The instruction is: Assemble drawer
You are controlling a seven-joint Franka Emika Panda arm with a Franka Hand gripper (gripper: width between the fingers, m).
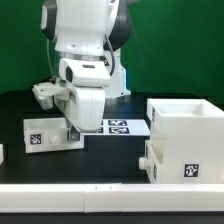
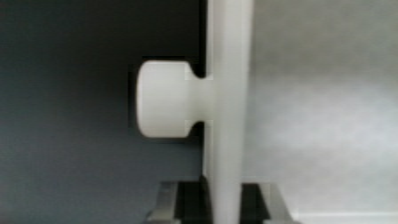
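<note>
My gripper [image 1: 72, 128] has its jaws clamped across the thin front wall of a small tray [image 1: 50, 131] on the bench [image 1: 110, 160], beside its knob [image 2: 171, 97]. Rigid, light, smooth plastic; likely slippery. Casing [image 1: 185, 138] sits well apart.

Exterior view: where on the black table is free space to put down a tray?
The black table is bare at the exterior view's left, behind the small white plastic tray. A dark strip in front, between that tray and the large white boxy casing, is free too. Around the gripper and marker board it is crowded.
</note>
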